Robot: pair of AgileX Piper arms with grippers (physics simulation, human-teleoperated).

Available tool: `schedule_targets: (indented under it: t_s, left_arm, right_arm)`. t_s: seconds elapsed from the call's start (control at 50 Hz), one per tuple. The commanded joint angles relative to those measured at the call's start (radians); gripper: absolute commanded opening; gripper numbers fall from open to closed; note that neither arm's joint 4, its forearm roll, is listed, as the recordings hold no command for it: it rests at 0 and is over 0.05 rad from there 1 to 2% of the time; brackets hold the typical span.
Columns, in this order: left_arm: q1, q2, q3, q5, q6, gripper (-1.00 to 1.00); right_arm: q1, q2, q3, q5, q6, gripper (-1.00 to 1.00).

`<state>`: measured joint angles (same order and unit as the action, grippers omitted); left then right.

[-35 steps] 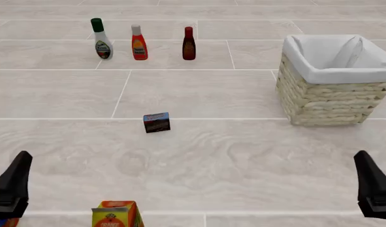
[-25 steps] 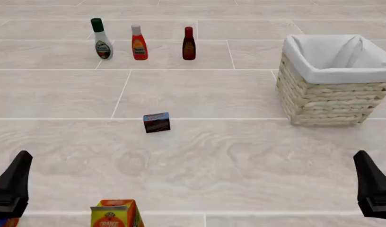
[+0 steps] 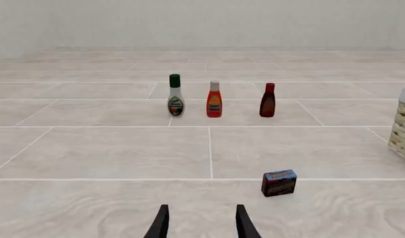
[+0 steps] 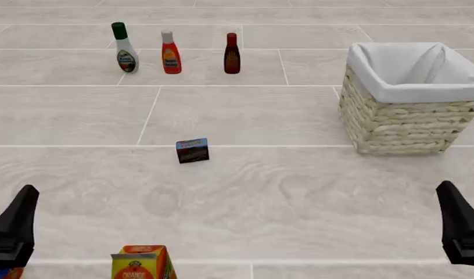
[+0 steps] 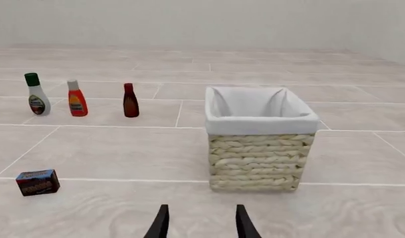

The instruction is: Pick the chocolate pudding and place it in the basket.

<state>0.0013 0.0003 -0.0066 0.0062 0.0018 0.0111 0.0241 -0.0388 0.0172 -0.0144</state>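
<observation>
The chocolate pudding (image 4: 192, 150) is a small dark brown carton with a light blue top band, standing alone mid-table; it also shows in both wrist views (image 3: 279, 182) (image 5: 37, 182). The basket (image 4: 411, 99), woven straw with a white liner, stands at the right and holds nothing visible (image 5: 258, 144). My left gripper (image 4: 12, 229) is low at the near left, well short of the pudding, its fingers (image 3: 160, 224) apart and empty. My right gripper (image 4: 462, 229) is low at the near right, in front of the basket, fingers (image 5: 243, 223) apart and empty.
Three bottles stand in a row at the back left: a white one with a green cap (image 4: 125, 48), an orange-red one (image 4: 170, 53) and a dark red one (image 4: 232, 53). An orange juice carton (image 4: 142, 264) stands at the near edge, left of centre.
The right gripper has risen very slightly in the front view. Nothing else has moved.
</observation>
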Motion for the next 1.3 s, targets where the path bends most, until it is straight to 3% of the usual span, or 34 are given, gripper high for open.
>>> schedule_targets:
  t_s: [0.02,0.24,0.28,0.38,0.52,0.66,0.72,0.98,1.06,1.3]
  left_arm:
    - [-0.001,0.000,-0.010,0.010,0.000,1.00]
    - [-0.002,0.000,-0.009,0.002,0.004,1.00]
    - [-0.001,0.000,-0.008,0.009,0.000,1.00]
    - [-0.002,0.000,-0.008,0.005,0.002,1.00]
    - [-0.002,0.000,-0.006,0.003,0.002,1.00]
    - [-0.002,0.000,-0.005,-0.002,0.005,1.00]
    - [-0.002,0.000,-0.004,0.000,0.004,1.00]
    - [-0.002,0.000,-0.005,0.000,0.004,1.00]
    - [-0.002,0.000,-0.004,-0.002,0.004,1.00]
    - [-0.002,0.000,-0.003,0.000,0.003,1.00]
  right_arm:
    - [0.050,0.069,-0.123,0.032,-0.039,1.00]
    - [0.183,0.303,-0.428,0.130,-0.169,1.00]
    - [0.201,0.351,-0.477,0.151,-0.226,1.00]
    - [0.250,0.434,-0.584,0.204,-0.254,1.00]
    - [0.307,0.578,-0.749,0.291,-0.348,1.00]
    - [0.387,0.687,-0.886,0.372,-0.364,1.00]
    - [0.394,0.759,-0.940,0.404,-0.417,1.00]
    - [0.468,0.935,-1.151,0.545,-0.487,1.00]
    - [0.507,1.035,-1.270,0.650,-0.549,1.00]
    - [0.559,1.223,-1.508,0.774,-0.591,1.00]
